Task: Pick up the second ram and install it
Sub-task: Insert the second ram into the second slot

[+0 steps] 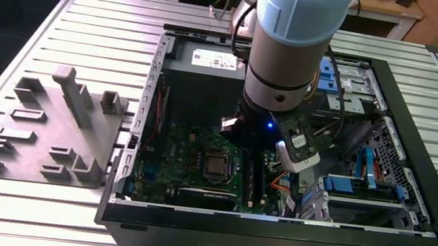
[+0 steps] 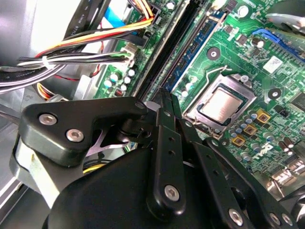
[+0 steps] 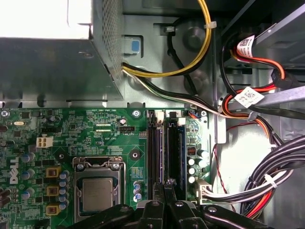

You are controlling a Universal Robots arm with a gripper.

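black gripper (image 3: pixel 166 183) pinched narrow over ram slots (image 3: pixel 164 152) on green motherboard (image 3: pixel 86 138); whether it holds ram unclear.

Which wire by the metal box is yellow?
The yellow wire arcing widely away from the perforated metal box; neighbouring wires are black, white or red.

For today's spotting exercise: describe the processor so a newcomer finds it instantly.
Look inside the black computer case, at the green motherboard. The processor is the square silver plate in a metal frame beside the long memory slots; nothing nearby is square and shiny.
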